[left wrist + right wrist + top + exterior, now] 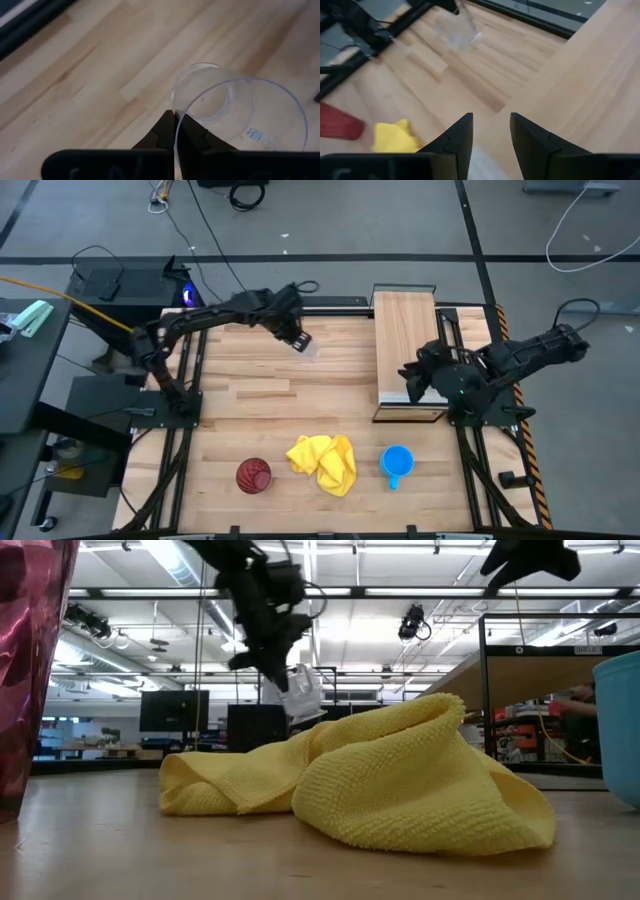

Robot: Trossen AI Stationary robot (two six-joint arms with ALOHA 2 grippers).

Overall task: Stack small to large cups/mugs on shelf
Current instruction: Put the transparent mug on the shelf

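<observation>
Clamped on the rim of the small clear plastic cup (pixel 235 110), the left gripper (pixel 297 337) holds it tilted in the air above the far part of the wooden tabletop (pixel 250 400), left of the shelf (pixel 405 345). In the low view the cup (pixel 303 690) hangs beneath the dark arm, clear of the table. The right gripper (pixel 491 131) has its fingers (pixel 457 135) apart with nothing between them, hovering over the near end of the shelf (pixel 590 85). Along the tabletop's near edge lie the dark red ribbed tumbler (pixel 254 475), the crumpled yellow cloth (pixel 323 461) beside it, and the bright blue mug (pixel 397 463) further right.
</observation>
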